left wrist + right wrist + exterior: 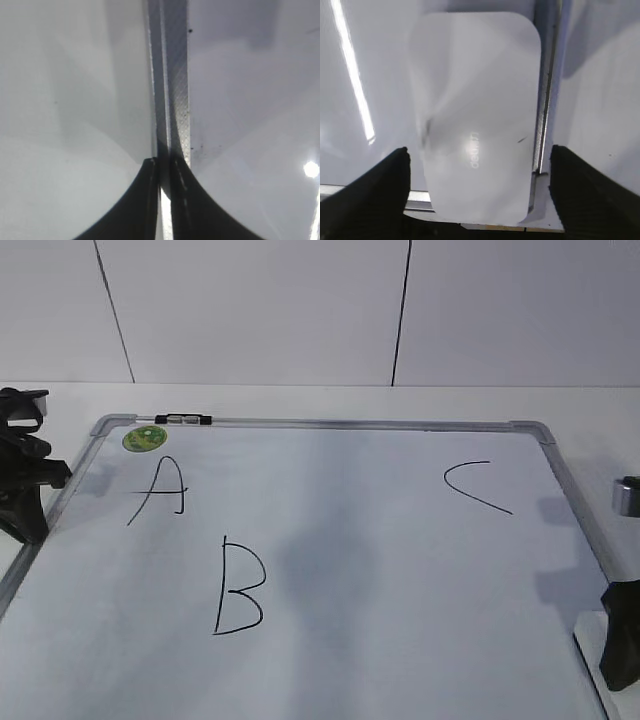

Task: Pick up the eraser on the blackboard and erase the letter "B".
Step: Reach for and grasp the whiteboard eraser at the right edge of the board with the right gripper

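The blackboard [380, 540] is a white board in a grey frame, lying flat. On it are a black "A" [160, 490], the letter "B" [238, 587] and a "C" [475, 485]. The white eraser [475, 115] lies at the board's right edge, beside the frame strip [547, 90]; in the exterior view only a sliver of it [590, 645] shows. My right gripper [477, 160] is open, with one jaw on each side of the eraser and not touching it; it also shows at the lower right of the exterior view [622, 640]. My left gripper [165, 165] is shut and empty over the board's left frame [172, 75].
A round green sticker [144, 438] sits at the board's top left corner. A black-and-white marker [185, 420] lies on the top frame. My left arm [22, 480] stands at the board's left edge. A white wall rises behind the table.
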You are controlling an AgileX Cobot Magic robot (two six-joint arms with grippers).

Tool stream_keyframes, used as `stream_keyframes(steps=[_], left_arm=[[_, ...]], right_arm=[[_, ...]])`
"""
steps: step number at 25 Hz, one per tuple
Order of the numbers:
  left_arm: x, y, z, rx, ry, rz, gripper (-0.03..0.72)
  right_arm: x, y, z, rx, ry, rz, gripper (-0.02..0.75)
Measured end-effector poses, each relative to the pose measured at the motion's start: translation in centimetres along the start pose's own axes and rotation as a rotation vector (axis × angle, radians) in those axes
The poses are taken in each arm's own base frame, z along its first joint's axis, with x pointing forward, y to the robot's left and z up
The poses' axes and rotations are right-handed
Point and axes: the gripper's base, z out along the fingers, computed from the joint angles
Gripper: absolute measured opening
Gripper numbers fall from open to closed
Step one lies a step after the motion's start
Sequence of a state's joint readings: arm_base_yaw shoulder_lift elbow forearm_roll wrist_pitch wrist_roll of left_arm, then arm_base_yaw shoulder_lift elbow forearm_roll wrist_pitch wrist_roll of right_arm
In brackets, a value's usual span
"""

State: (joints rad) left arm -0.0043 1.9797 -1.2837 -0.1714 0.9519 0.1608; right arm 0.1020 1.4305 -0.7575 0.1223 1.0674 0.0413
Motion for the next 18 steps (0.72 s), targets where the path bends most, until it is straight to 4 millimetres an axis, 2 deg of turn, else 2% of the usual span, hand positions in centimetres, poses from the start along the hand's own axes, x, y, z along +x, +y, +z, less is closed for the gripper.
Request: stream_keyframes(steps=[18], left_arm=[[0.0,0.0,0.0,0.000,0.000,0.000,0.021]], right_arm=[[-1.5,0.0,2.3,-0.006,0.063,0.025,0.680]])
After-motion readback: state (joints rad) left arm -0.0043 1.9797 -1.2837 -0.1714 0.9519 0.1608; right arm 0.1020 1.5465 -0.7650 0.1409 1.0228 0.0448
